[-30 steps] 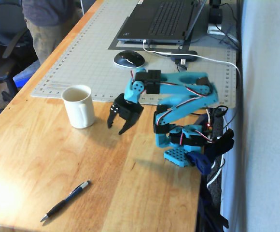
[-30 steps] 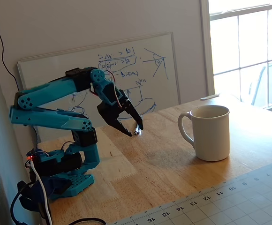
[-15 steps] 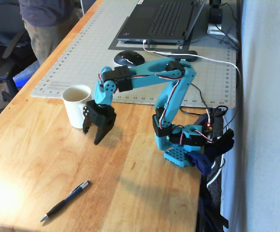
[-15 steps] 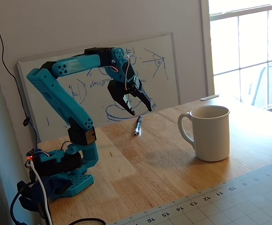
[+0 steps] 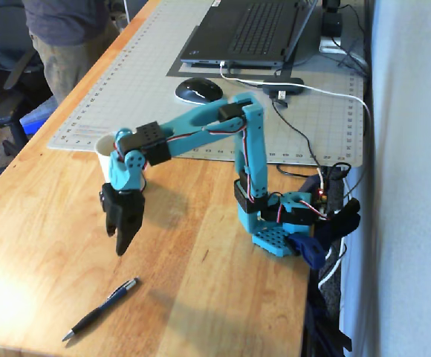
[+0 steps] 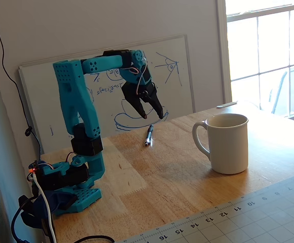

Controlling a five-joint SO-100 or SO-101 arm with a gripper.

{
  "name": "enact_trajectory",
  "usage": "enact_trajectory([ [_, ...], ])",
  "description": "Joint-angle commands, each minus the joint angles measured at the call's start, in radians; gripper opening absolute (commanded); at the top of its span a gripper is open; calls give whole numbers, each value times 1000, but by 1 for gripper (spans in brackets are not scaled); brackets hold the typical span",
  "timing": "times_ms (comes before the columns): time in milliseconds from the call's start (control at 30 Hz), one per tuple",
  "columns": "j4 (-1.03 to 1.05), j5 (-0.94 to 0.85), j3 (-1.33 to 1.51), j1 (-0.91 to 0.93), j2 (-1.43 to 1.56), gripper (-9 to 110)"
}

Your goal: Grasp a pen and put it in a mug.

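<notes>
Presently the arm (image 5: pixel 241 149) is extended from its base (image 5: pixel 279 223) across the wooden table (image 5: pixel 44 245), with the gripper (image 5: pixel 120 242) pointing downward and clear of the surface. Its jaws stand parted, with nothing between them; in the other fixed view the gripper (image 6: pixel 152 115) shows two spread black fingers (image 6: pixel 157 107) against the whiteboard (image 6: pixel 177 96).

The pen (image 5: pixel 100 309) lies flat on the table at roughly 7 o'clock from the gripper, apart from it and untouched, its pointed tip toward the lower left of that view. In the other fixed view the pen (image 6: pixel 149 135) lies directly below the gripper.

The mug (image 6: pixel 227 143) stands upright, handle toward the left in that view, at about 4 o'clock from the pen. In the higher view the mug (image 5: pixel 105 149) is largely hidden behind the wrist, at 12 o'clock from the gripper.

A computer mouse (image 5: pixel 198 90) and a laptop (image 5: pixel 249 30) rest on the cutting mat (image 5: pixel 126 89).
</notes>
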Motion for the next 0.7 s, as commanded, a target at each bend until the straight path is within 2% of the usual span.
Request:
enact_trajectory([
  [0,-14,28,-184,-34,-89,22],
  [300,-14,28,-382,-61,-319,22],
  [667,-14,29,-471,-101,-463,22],
])
